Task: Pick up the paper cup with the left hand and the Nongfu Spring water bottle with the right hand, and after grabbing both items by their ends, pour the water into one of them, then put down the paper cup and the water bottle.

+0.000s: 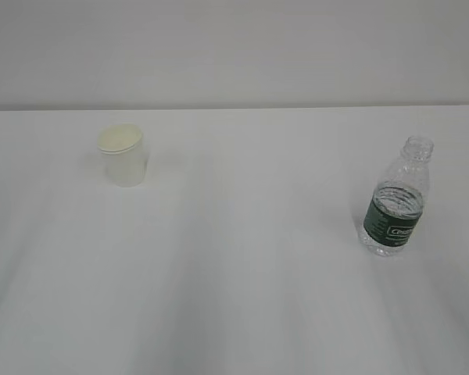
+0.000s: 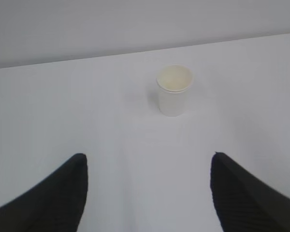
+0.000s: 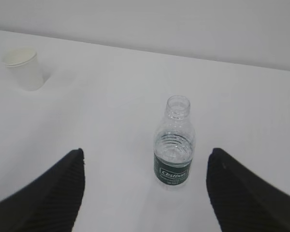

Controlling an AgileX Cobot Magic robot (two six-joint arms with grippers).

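Note:
A small white paper cup [image 1: 124, 155] stands upright at the left of the white table, cream inside. The clear capless water bottle [image 1: 396, 200] with a dark green label stands upright at the right; water shows through its lower wall. Neither arm shows in the exterior view. In the left wrist view the cup [image 2: 174, 90] stands well ahead of my left gripper [image 2: 147, 159], whose black fingers are wide apart with nothing between them. In the right wrist view the bottle [image 3: 174, 143] stands just ahead of my open right gripper [image 3: 145, 154], right of its centre line, untouched. The cup [image 3: 24, 68] appears far left there.
The white table [image 1: 242, 281] runs back to a pale wall; its far edge [image 1: 234, 108] lies behind both objects. Nothing else stands on the surface in any view.

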